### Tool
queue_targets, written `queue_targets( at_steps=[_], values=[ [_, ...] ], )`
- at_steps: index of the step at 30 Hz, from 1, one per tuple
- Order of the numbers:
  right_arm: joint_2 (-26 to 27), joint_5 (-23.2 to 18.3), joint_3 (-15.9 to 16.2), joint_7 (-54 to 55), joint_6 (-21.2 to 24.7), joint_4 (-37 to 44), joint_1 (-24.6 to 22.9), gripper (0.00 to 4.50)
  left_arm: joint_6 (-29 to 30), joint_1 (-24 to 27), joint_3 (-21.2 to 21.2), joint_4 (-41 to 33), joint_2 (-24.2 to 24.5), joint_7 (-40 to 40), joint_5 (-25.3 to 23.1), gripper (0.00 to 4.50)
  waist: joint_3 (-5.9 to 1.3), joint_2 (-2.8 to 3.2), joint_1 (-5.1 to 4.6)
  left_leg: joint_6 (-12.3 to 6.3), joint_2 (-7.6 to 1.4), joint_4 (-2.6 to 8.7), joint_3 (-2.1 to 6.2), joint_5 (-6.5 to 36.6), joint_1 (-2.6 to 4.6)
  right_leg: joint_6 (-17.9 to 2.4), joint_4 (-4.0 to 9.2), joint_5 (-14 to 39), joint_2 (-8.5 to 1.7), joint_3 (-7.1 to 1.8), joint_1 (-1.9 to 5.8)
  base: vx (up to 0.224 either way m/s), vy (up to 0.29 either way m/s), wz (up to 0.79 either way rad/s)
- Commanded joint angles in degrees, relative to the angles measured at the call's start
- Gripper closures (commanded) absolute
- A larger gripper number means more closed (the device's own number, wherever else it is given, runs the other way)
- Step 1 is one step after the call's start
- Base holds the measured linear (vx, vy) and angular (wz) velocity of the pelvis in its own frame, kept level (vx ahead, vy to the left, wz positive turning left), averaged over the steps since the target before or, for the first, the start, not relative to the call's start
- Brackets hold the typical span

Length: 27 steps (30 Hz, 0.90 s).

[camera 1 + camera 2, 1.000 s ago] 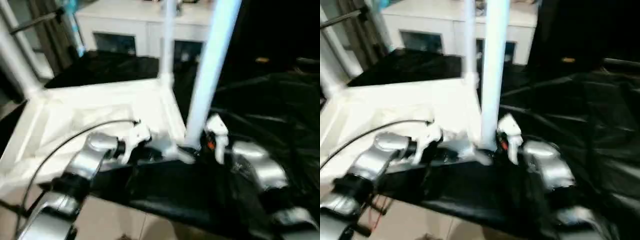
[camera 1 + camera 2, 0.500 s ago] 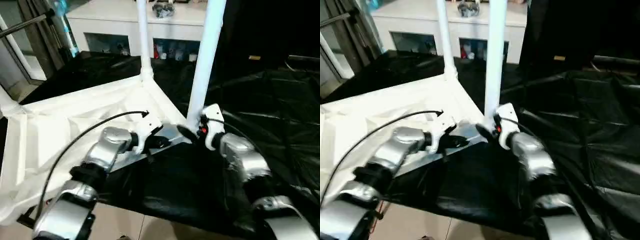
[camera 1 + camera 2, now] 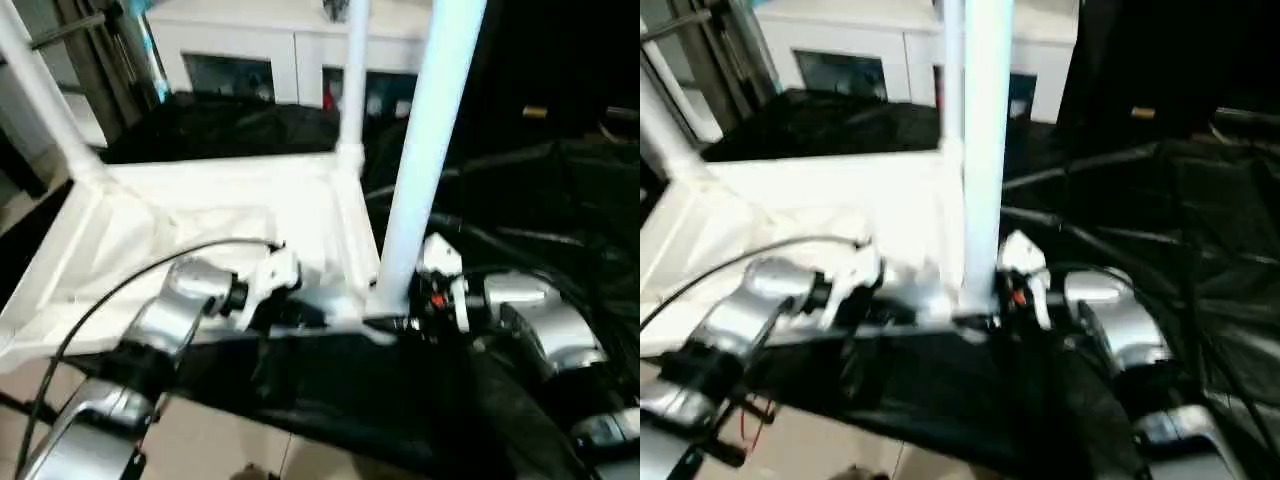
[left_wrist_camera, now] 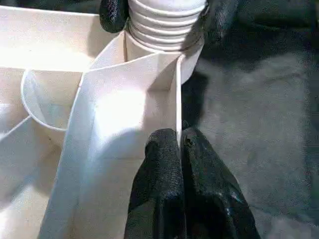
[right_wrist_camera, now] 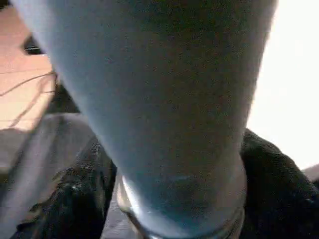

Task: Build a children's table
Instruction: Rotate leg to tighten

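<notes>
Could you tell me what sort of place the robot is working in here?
Probably an indoor room used as a workshop or test space: a white cabinet with glass doors stands behind, black sheeting covers the work surface, and pale floor tiles show below.

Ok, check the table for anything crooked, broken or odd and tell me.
Nothing looks broken. The tabletop lies upside down on the black sheet with legs standing in its corners. The near leg leans slightly; its threaded end still shows above the socket in the left wrist view, so it may not be fully seated.
</notes>
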<state>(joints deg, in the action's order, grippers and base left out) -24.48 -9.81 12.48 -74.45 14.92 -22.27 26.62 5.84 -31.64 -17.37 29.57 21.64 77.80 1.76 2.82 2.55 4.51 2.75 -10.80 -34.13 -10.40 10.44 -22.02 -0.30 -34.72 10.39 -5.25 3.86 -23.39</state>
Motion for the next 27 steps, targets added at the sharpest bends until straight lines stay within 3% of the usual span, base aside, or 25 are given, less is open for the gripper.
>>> queue_targets(
  at_steps=[1,2,4,11,12,13,14,16,17,19,20,24,27],
  values=[
    [0.27,-1.25,3.01,-2.77,0.43,3.4,-0.45,1.34,-0.32,0.25,-1.4,-2.6,-0.75,1.29,1.18,4.5,-3.53,-0.69,-0.11,-4.09,-2.66,4.09,0.4,12.38,1.18,-15.45,3.9,11.13,-3.08,-2.35,2.9,0.0,0.0,0.0],
    [0.21,-1.4,3.22,-2.75,0.62,3.76,-0.76,1.41,-0.31,0.48,-1.35,-2.9,-0.54,1.39,1.31,4.5,-3.47,-0.86,-0.04,-2.88,-2.64,4.2,0.41,13.52,1.21,-14.24,4.05,13.86,-3.12,-2.48,2.94,0.0,0.0,0.0],
    [0.32,-1.66,3.4,-2.74,1.19,4.39,-1.24,1.6,-0.43,0.56,-1.19,-2.7,-0.56,0.97,1.15,4.5,-3.49,-0.78,0.11,-2.33,-2.6,4.17,0.34,13.8,1.37,-13.63,4.22,14.95,-3.11,-2.6,2.7,0.0,0.0,0.0],
    [3.64,-0.76,2.35,2.54,1.42,3.06,-2.86,1.72,0.24,-0.86,-0.07,1.13,-3.02,-6.16,-0.96,4.5,-3.61,-0.86,0.21,-2.21,-2.4,4.1,0.39,12.06,1.12,-13.69,3.98,12.56,-3.08,-2.49,2.76,0.0,0.0,0.0],
    [6.65,0.63,0.69,9.88,0.32,-0.33,-2.14,1.73,1.64,-2.32,0.92,3.19,-4.57,-10.33,-1.53,4.5,-3.57,-1.19,0.15,-1.98,-2.37,4.13,0.33,12.56,1.16,-13.15,4.16,13.99,-3.04,-2.5,2.73,0.0,0.0,0.0],
    [7.43,0.96,0.21,11.9,0.12,-1.35,-1.79,1.74,1.94,-2.75,1.18,3.69,-4.96,-11.36,-1.62,4.5,-3.24,-1.07,-0.14,-1.18,-2.19,4.29,0.37,14.34,1.28,-12.6,4.57,17.55,-3.16,-2.52,2.42,0.0,0.0,0.0],
    [11.13,2.33,-2.13,21.58,-0.29,-6.3,0.04,1.74,3.59,-4.84,2.37,6.02,-6.79,-16.22,-2.06,4.5,-2.8,-0.93,-0.65,0.47,-1.93,4.43,0.48,17.52,1.61,-11.28,5.04,23.85,-3.23,-2.37,2.08,0.0,0.0,0.0],
    [13.82,2.59,-4.01,27.88,0.27,-9.75,1.5,1.75,5.53,-6.25,3.19,7.49,-8.21,-19.99,-2.4,4.5,-2.82,-0.89,-1.21,2.12,-1.84,4.67,1.02,19.76,1.9,-9.58,5.44,28.52,-3.4,-2.12,2.27,0.0,0.0,0.0],
    [15.12,2.65,-4.63,30.4,0.46,-11.08,2.04,1.76,6.48,-6.85,3.69,8.21,-9.16,-22.36,-2.57,4.5,-2.96,-1.07,-1.65,2.07,-1.95,4.89,1.3,19.7,1.56,-8.04,5.66,28.64,-3.46,-2.14,2.67,0.0,0.0,0.0],
    [17.73,3.07,-5.67,35.99,1.18,-13.35,3.11,1.77,8.12,-7.67,4.64,9.06,-11.03,-26.2,-2.54,4.5,-2.93,-1.0,-2.03,1.64,-1.99,4.76,1.0,19.95,1.96,-9.13,5.71,26.44,-3.3,-2.42,2.07,0.0,0.0,0.0],
    [19.44,3.82,-6.11,39.6,1.83,-14.54,3.81,1.78,8.79,-7.89,5.0,9.16,-12.19,-27.75,-2.61,4.5,-3.04,-1.36,-2.24,1.54,-1.85,4.81,1.06,19.46,1.68,-9.39,5.55,25.55,-3.21,-2.31,2.38,0.0,0.0,0.0],
    [21.31,4.77,-5.4,39.02,-0.42,-15.14,4.23,1.78,8.14,-7.72,4.57,9.28,-13.14,-27.71,-3.11,4.5,-3.21,-1.28,-2.31,0.41,-1.86,4.73,0.88,18.63,1.61,-9.89,5.52,22.75,-3.22,-2.45,2.41,0.0,0.0,0.0],
    [22.31,4.65,-5.47,37.95,-1.57,-15.61,4.63,1.08,6.62,-7.29,3.59,9.52,-13.49,-26.95,-3.8,4.5,-3.23,-1.26,-2.37,-0.23,-1.92,4.79,0.81,17.75,1.41,-10.74,5.27,19.97,-3.09,-2.47,2.62,0.0,0.0,0.0]
  ],
)
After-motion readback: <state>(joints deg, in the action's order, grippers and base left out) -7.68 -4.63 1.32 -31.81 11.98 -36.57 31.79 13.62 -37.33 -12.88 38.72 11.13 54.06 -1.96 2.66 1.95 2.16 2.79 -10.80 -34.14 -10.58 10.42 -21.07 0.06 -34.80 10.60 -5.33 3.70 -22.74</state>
